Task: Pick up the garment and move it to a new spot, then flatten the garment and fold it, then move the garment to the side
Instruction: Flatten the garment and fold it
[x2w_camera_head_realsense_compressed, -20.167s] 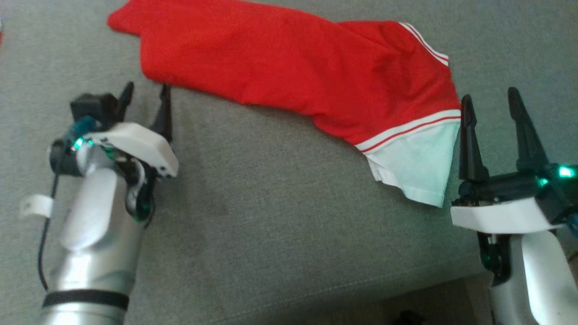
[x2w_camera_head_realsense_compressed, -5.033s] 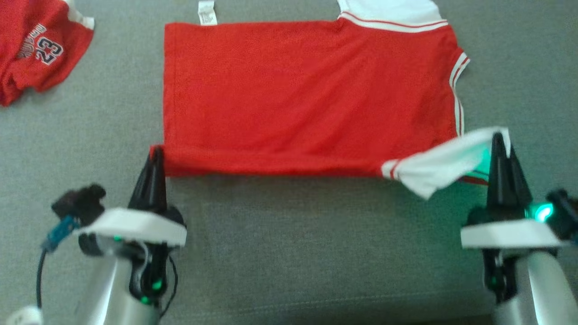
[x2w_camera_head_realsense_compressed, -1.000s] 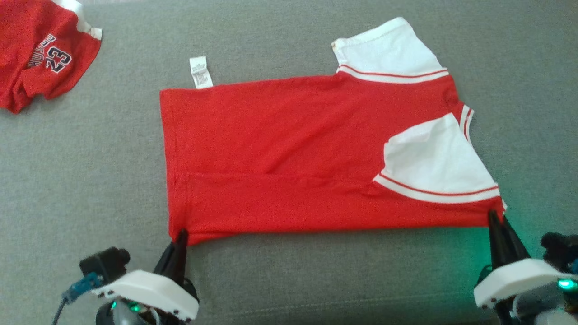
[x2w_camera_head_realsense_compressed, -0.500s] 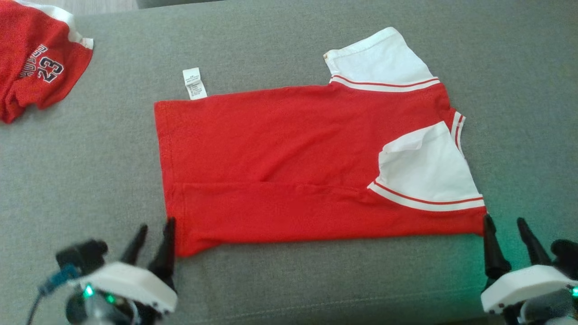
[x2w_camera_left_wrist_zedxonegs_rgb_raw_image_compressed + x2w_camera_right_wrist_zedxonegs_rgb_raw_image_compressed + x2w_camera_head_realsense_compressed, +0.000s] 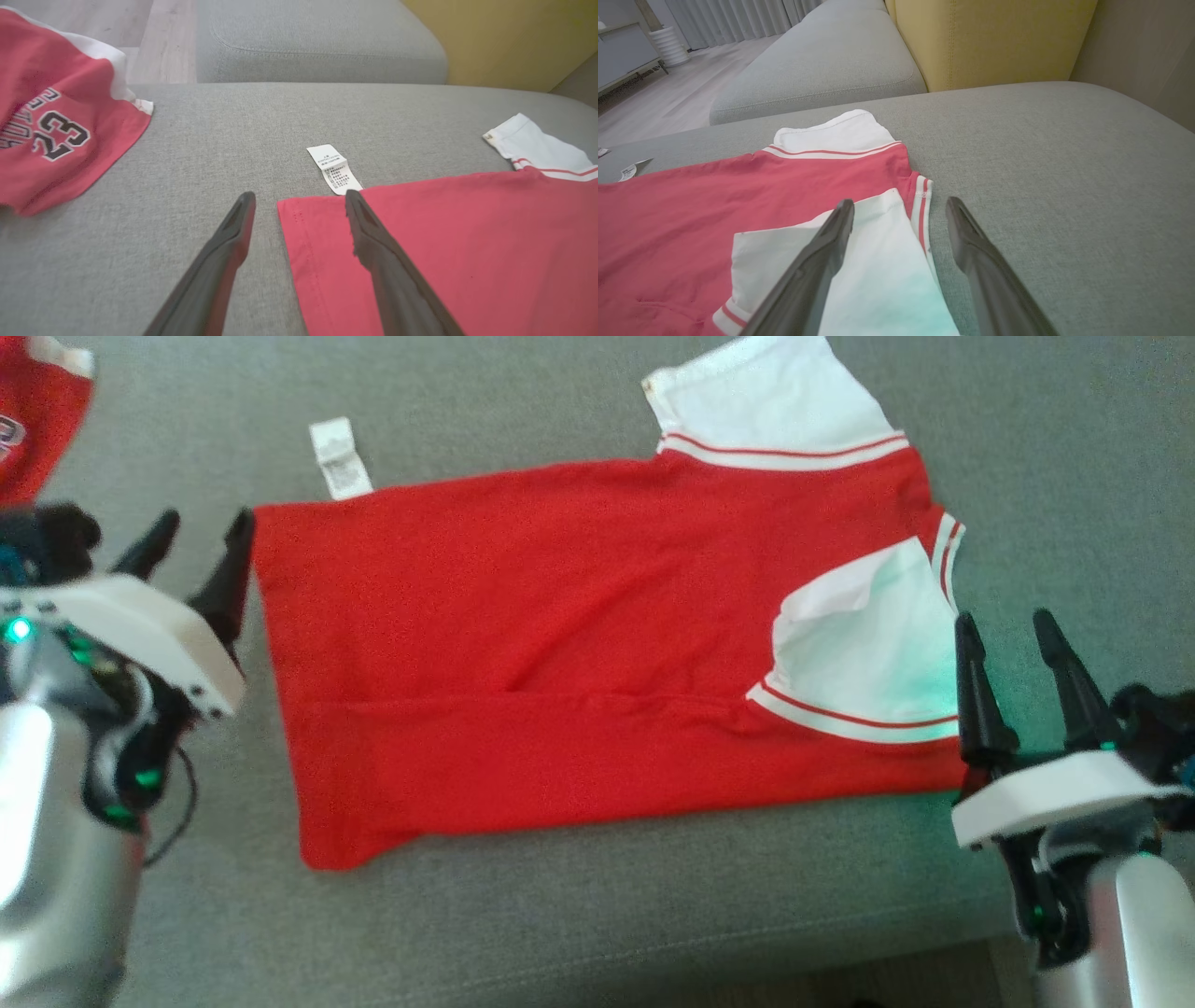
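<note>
- Left gripper (image 5: pixel 205 518) and right gripper (image 5: pixel 1001 616): fingers spread, empty; near hem released, first fold laid.
- Repositioned to garment's (image 5: pixel 560 616) 10 and 3 o'clock; next fold pending.

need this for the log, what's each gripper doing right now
Left gripper: open, empty, at the shirt's corner.
Right gripper: open, empty, by the white sleeve.

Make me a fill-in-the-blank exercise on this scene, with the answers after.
The left gripper and right gripper both have their jaws ____.
A ____ sleeve lies folded onto the red shirt.
The care label sticks out at the shirt corner nearest the ____ gripper.
The other red garment on the sofa bears the number ____.
Missing words: open; white; left; 23.
</note>
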### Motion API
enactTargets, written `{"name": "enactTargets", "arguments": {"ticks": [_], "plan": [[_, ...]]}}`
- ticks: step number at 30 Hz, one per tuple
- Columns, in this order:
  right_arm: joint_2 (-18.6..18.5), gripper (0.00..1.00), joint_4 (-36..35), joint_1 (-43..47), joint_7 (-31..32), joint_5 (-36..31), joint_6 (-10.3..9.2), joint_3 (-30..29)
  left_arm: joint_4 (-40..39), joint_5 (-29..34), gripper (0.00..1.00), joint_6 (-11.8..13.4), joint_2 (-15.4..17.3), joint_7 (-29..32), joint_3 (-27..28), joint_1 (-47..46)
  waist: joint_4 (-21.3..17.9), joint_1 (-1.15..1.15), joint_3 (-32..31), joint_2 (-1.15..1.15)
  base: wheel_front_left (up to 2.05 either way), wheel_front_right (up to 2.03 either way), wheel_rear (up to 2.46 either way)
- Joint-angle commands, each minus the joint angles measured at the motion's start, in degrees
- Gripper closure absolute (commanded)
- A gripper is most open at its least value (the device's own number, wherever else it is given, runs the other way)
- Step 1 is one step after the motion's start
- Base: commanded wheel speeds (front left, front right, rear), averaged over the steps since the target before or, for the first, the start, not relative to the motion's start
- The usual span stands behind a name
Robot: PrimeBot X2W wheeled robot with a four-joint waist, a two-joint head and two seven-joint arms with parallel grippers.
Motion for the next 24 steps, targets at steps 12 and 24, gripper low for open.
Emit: {"name": "enactTargets", "arguments": {"ticks": [12,24], "plan": [[-0.5,0.0,0.1,-5.6,-3.8,0.5,0.37,3.5,3.7,1.2,0.0,-1.1,8.1,9.7,1.1,-10.1,-3.8,-0.01,8.2,0.0,0.0,0.0,0.0],[-0.5,0.0,0.6,-8.2,-4.2,-0.1,0.37,4.7,3.2,1.2,0.88,-1.5,8.4,11.3,-0.6,-9.8,-4.3,-0.01,8.9,0.0,0.0,0.0,0.0]]}}
